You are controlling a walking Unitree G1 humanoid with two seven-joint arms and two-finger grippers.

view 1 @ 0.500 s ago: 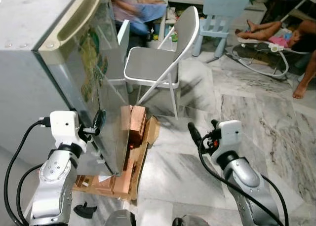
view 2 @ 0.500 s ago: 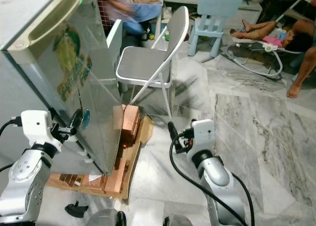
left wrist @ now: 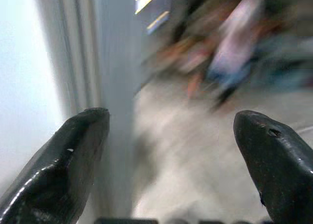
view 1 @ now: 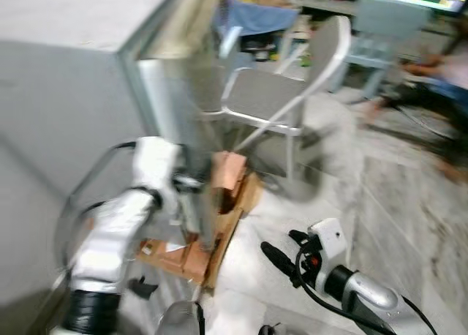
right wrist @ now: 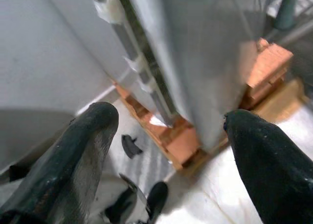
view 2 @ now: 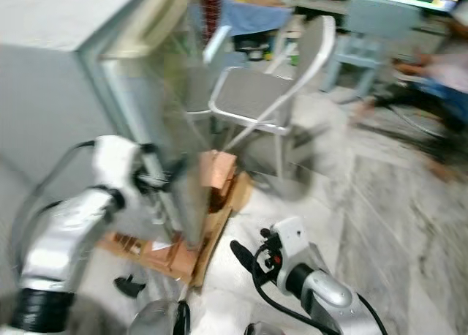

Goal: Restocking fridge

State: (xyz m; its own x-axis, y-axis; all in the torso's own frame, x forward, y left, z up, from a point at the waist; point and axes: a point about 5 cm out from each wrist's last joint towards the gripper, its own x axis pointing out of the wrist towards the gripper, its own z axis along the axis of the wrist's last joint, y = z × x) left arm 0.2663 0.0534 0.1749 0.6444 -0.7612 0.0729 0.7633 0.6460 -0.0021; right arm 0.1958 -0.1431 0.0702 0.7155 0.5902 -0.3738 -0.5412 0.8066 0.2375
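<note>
The grey fridge (view 1: pixel 73 93) stands at the left on bricks, its door (view 1: pixel 179 108) seen nearly edge-on and blurred. My left gripper (view 1: pixel 191 184) is at the door's lower front edge. In the left wrist view its fingers (left wrist: pixel 78 141) are spread wide, with the door edge (left wrist: pixel 112 87) just inside one of them and nothing gripped. My right gripper (view 1: pixel 276 260) hangs low over the marble floor to the right of the fridge. It is open and empty, and its wrist view looks at the fridge base (right wrist: pixel 195 62).
Bricks and cardboard (view 1: pixel 223 196) lie under and beside the fridge. A white folding chair (view 1: pixel 292 93) stands just behind them. A small black piece (view 1: pixel 142 287) lies on the floor near my feet. A blue child's chair (view 1: pixel 380 28) and a blurred person (view 1: pixel 439 72) are farther right.
The whole picture has swung and blurred, so the camera has moved. My left arm now reaches further in along the door edge. My right arm sits lower in the picture.
</note>
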